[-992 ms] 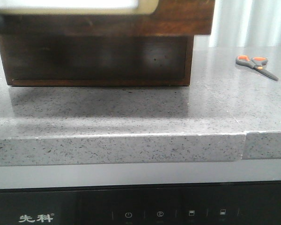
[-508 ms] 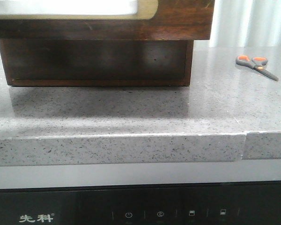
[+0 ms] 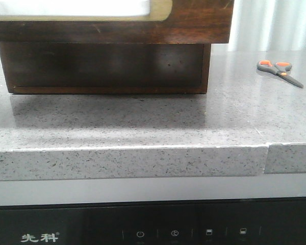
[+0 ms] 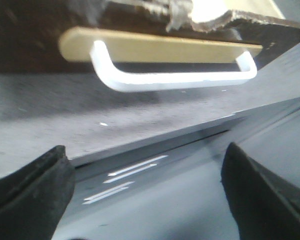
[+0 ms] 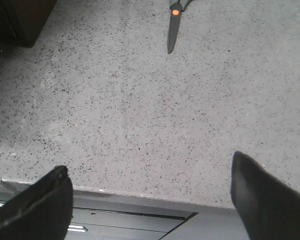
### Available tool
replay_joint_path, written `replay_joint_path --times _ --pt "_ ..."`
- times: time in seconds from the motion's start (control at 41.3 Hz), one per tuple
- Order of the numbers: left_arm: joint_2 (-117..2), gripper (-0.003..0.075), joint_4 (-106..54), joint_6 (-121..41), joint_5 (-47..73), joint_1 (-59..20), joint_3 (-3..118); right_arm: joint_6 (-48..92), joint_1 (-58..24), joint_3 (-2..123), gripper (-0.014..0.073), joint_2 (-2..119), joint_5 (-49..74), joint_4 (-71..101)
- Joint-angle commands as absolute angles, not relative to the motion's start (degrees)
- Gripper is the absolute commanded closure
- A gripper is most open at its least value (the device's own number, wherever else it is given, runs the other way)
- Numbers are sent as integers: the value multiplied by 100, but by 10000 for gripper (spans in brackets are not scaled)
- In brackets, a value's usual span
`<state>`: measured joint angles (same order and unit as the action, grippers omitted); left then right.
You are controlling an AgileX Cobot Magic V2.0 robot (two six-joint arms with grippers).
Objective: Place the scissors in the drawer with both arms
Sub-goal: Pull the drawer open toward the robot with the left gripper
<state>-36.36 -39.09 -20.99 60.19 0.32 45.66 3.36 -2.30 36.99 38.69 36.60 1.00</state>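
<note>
Both grippers hang with fingers spread wide and nothing between them: the left gripper point(image 4: 145, 200) faces a white bar handle point(image 4: 172, 75) on a cream strip of the dark wooden cabinet point(image 3: 112, 56), and the right gripper point(image 5: 150, 205) hovers at the edge of the grey speckled countertop point(image 3: 143, 127). The scissors point(image 3: 279, 71) lie flat on the counter, well right of the cabinet, unmoved. A dark blur seen a second ago at the cabinet's left edge is gone.
</note>
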Motion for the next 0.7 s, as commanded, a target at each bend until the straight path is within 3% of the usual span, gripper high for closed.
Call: replay_joint_path --times 0.0,0.169,0.484,0.678 --pt "-3627 134 -3170 -1785 6022 -4 5385 332 -191 3861 -60 3895 3278 70" --pt "-3666 133 -1925 -1434 5974 -524 6056 332 -191 3861 -60 3895 3278 75" --pt "-3761 134 787 -187 5876 -3078 6106 295 -191 4131 -60 4097 3570 72" --pt "-3761 134 767 -120 5467 -3937 6106 0 -191 4700 -60 4884 3856 72"
